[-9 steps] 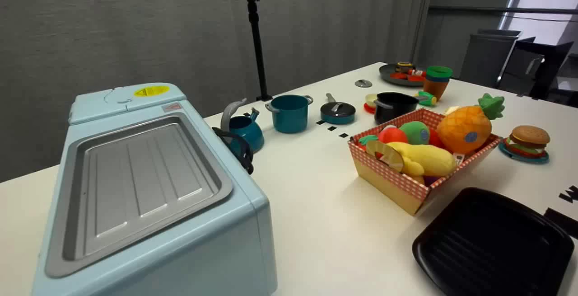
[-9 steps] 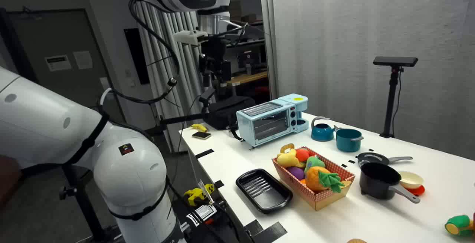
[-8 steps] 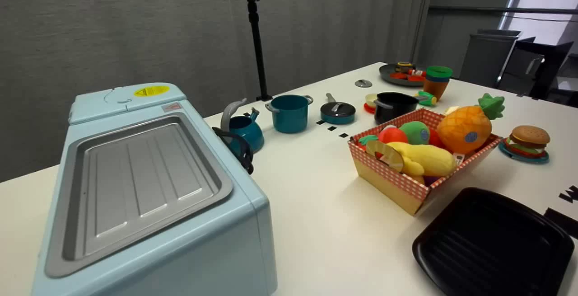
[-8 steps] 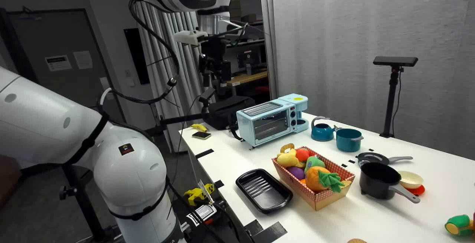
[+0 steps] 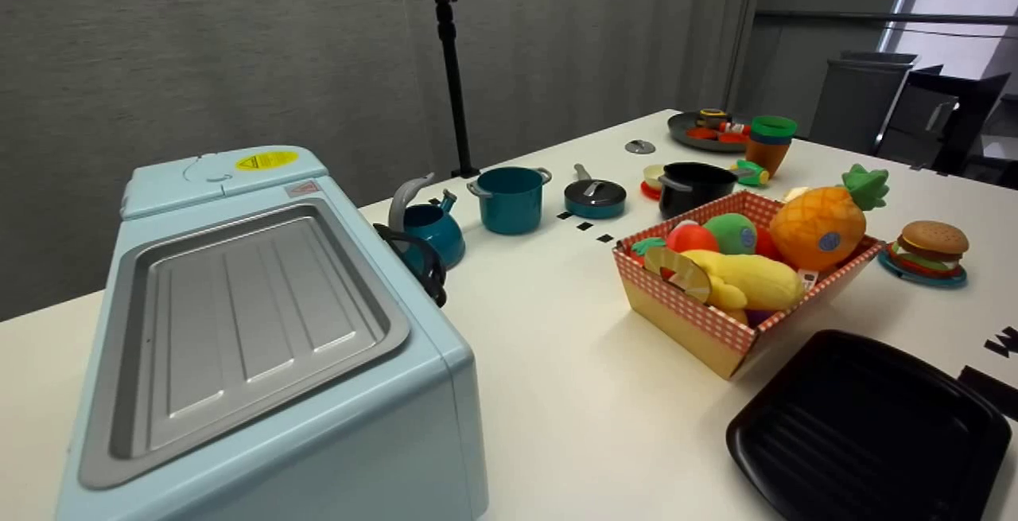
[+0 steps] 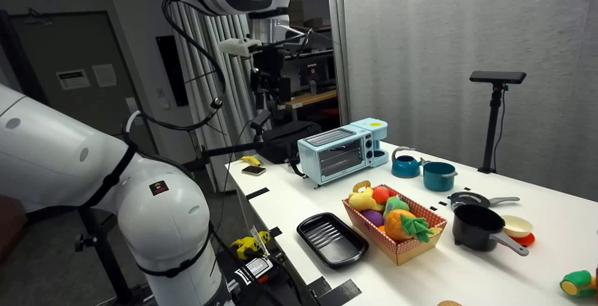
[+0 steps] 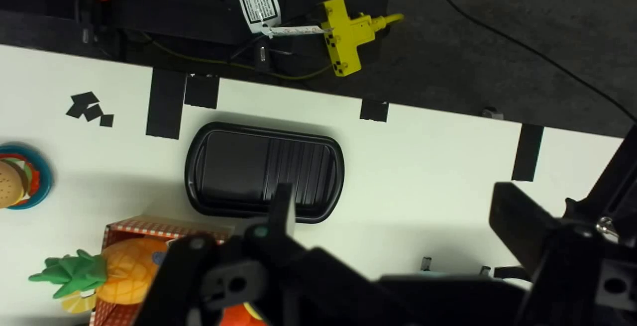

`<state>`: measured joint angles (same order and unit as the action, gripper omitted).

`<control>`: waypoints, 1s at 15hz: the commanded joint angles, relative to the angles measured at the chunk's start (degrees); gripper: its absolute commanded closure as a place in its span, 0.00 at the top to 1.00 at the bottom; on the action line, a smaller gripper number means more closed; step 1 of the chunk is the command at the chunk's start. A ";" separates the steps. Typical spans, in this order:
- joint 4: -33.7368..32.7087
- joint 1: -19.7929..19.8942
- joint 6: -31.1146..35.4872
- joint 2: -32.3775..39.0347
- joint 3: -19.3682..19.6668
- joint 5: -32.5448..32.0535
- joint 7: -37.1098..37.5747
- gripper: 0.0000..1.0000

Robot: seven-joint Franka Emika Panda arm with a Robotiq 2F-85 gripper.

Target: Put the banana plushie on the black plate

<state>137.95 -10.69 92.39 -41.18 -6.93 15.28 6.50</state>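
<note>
The banana plushie (image 5: 751,278) is yellow and curved. It lies on top of the other plush fruit at one end of the checked basket (image 5: 692,336), and it also shows in an exterior view (image 6: 362,200). In the wrist view it is hidden behind the gripper. The black plate (image 5: 867,425), rimmed and ribbed, lies on the table beside the basket with nothing on it; it also shows in an exterior view (image 6: 334,243) and in the wrist view (image 7: 236,166). My gripper (image 6: 271,105) is high above the table. Its fingers are wide apart with nothing between them in the wrist view (image 7: 393,191).
A light blue toaster oven (image 5: 270,330) stands near the basket. The pineapple plushie (image 5: 819,227) sticks up from the basket. A teal pot (image 6: 438,176), a black pot (image 6: 479,226) and a toy burger (image 5: 930,249) stand around. Another yellow banana (image 6: 251,160) lies beside a phone (image 6: 253,170).
</note>
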 commanded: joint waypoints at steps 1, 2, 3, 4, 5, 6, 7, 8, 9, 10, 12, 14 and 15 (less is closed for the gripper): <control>-0.17 1.16 -0.32 -0.03 -0.80 0.47 -0.56 1.00; -0.17 1.15 -0.32 -0.03 -0.80 0.47 -0.56 1.00; -0.17 1.15 -0.32 -0.03 -0.80 0.47 -0.56 1.00; -0.17 1.16 -0.32 -0.03 -0.80 0.47 -0.56 1.00; -0.17 1.15 -0.32 -0.03 -0.80 0.47 -0.56 1.00; -0.06 1.46 0.18 0.01 -0.95 -0.01 -0.41 1.00; 0.26 2.05 1.30 -0.07 -1.21 -0.73 -0.07 1.00; 0.50 2.51 2.17 -0.08 -1.30 -1.38 0.03 1.00; 0.64 2.77 2.87 0.24 -0.97 -1.52 -0.35 1.00; 0.78 3.17 3.72 0.50 -0.85 -1.82 -0.35 1.00; 0.84 3.87 5.58 1.58 -0.35 -2.29 -0.84 1.00; 0.89 4.51 8.25 3.01 -0.07 -3.01 -1.28 1.00; 1.05 4.84 10.06 3.63 -0.09 -3.64 -1.31 1.00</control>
<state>138.67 -7.31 98.35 -39.30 -7.02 13.10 6.41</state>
